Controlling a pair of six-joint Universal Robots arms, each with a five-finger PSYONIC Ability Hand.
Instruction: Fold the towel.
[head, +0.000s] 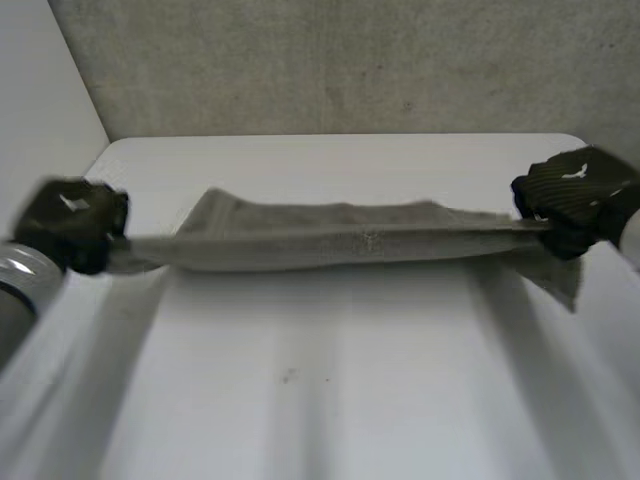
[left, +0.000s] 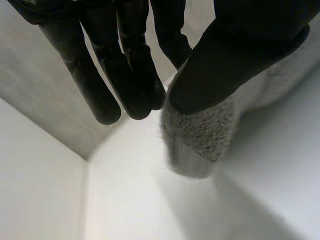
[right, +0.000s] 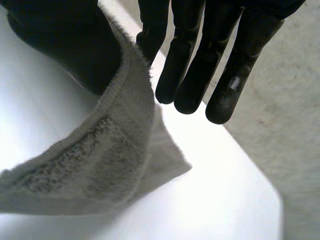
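Left hand (head: 70, 222) and right hand (head: 578, 198) pinch towel (head: 340, 240) ends.

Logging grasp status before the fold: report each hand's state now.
Left hand: shut on the towel, thumb pinching one end.
Right hand: shut on the towel, pinching the other end.

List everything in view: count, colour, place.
towel: one, grey, stretched between both hands above the table
table: one, white, under the towel
wall: one, grey, behind the table
left hand: one, black, pinching the towel's left end between thumb and fingers
right hand: one, black, pinching the towel's right end, a corner hanging below it
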